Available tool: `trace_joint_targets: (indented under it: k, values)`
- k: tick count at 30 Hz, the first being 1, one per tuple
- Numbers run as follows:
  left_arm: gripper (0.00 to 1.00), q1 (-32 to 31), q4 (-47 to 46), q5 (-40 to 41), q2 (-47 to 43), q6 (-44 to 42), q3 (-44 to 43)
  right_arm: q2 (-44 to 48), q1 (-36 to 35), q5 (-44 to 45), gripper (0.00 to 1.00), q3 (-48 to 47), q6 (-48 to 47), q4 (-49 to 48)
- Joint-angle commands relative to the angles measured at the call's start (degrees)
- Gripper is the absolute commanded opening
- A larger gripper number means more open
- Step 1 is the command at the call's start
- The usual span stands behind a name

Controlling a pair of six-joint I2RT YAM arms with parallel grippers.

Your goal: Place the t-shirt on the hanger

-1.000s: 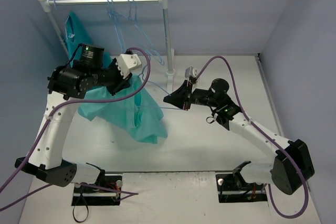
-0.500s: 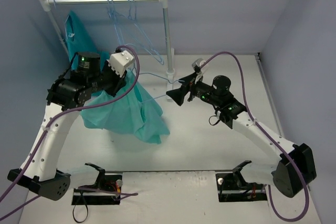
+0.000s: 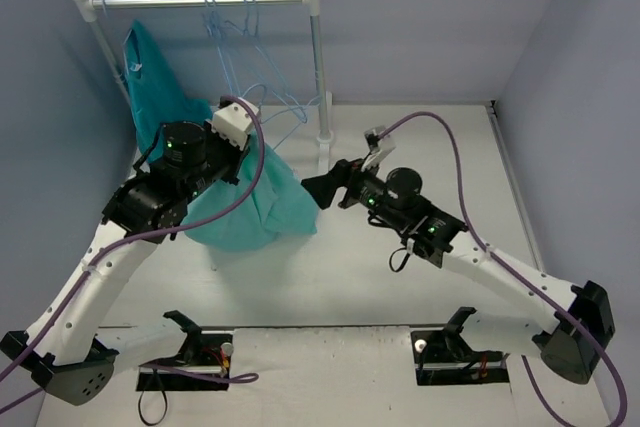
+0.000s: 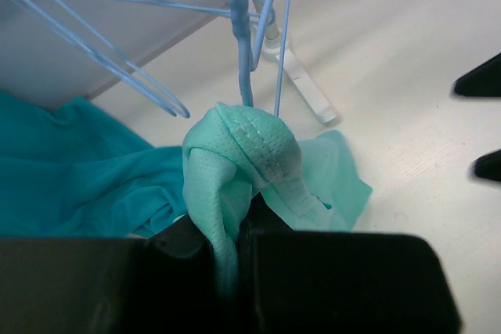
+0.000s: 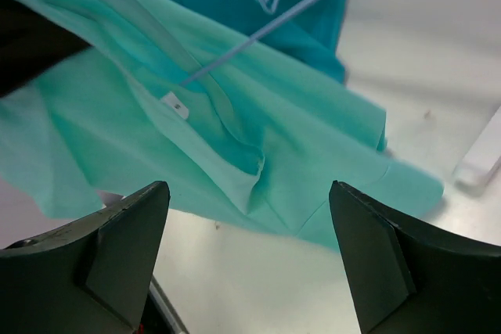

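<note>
The mint t-shirt (image 3: 248, 215) hangs in a bunch from my left gripper (image 3: 240, 150), which is shut on a fold of its collar area (image 4: 235, 232). A pale-blue hanger (image 4: 239, 44) runs down into the top of that bunch. In the right wrist view the hanger wire (image 5: 266, 25) enters the t-shirt (image 5: 235, 123) near the small white tag (image 5: 176, 105). My right gripper (image 3: 312, 187) stands open just right of the cloth, its jaws wide apart (image 5: 249, 189) with nothing between them.
A darker turquoise garment (image 3: 150, 87) hangs at the left end of the white clothes rail (image 3: 200, 0). Several more pale-blue hangers (image 3: 230, 22) hang on the rail. Its right post (image 3: 320, 77) and foot (image 3: 325, 139) stand just behind the grippers.
</note>
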State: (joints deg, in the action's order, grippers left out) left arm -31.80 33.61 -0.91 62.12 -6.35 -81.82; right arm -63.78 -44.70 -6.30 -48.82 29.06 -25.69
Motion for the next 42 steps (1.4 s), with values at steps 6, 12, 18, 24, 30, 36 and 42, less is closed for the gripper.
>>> trace_joint_targets:
  k: [6,12,18,24,30,36,42]
  values:
    - [0.0,-3.0,-7.5,2.7,-1.2,-3.1,-1.4,-9.1,-4.6,6.1,0.75,-2.4,10.4,-4.3]
    - [0.0,-3.0,-7.4,-3.1,-2.5,-3.7,0.3,-11.1,-4.6,7.0,0.59,-1.1,12.3,-8.5]
    - [0.0,-3.1,-7.5,-7.7,-2.8,-4.1,0.9,-16.4,-4.7,2.6,0.5,-2.0,13.9,-12.0]
    - [0.0,-3.1,-7.4,-9.4,-3.0,-5.0,0.5,-21.0,-4.8,-3.0,0.51,-2.3,16.3,-15.7]
    - [0.0,-3.1,-7.2,-10.0,-2.8,-5.5,0.8,-23.1,-5.3,-8.3,0.52,-2.2,16.9,-17.5]
    - [0.0,-3.1,-7.1,-9.9,-3.7,-5.6,1.4,-22.9,-5.5,-9.4,0.49,-0.7,15.8,-17.6]
    - [0.0,-3.1,-7.1,-10.2,-4.8,-5.5,1.9,-23.7,-5.4,-9.8,0.21,0.1,15.2,-17.6]
